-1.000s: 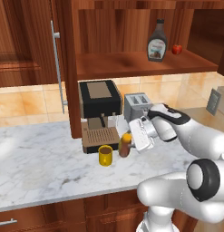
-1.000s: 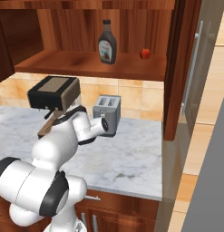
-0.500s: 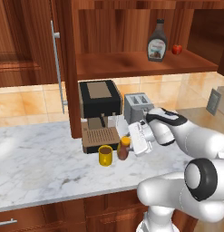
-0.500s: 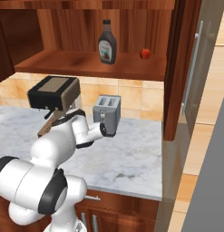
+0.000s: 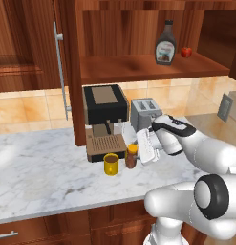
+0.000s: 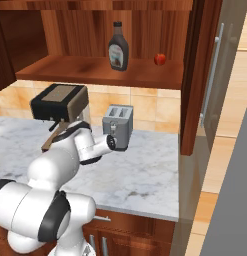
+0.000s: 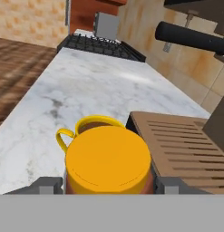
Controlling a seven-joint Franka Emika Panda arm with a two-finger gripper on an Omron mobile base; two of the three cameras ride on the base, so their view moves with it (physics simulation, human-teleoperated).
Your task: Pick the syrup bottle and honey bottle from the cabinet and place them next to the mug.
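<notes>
Marble counter [image 5: 52, 177], end effector [image 7: 109, 186] fingers flanking honey bottle [image 5: 131, 156], beside mug [image 5: 110, 164]

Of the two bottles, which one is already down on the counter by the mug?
The honey bottle, the slim amber one with the orange-yellow top, stands on the counter beside the mug. The dark, black-capped syrup bottle is on the cabinet shelf.

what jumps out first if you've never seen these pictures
The white arm's hand reaches low over the marble counter, its fingers either side of the honey bottle, which stands right beside the yellow mug in front of the coffee machine. Up in the open cabinet, the dark syrup bottle waits on the shelf near a small red fruit.
</notes>
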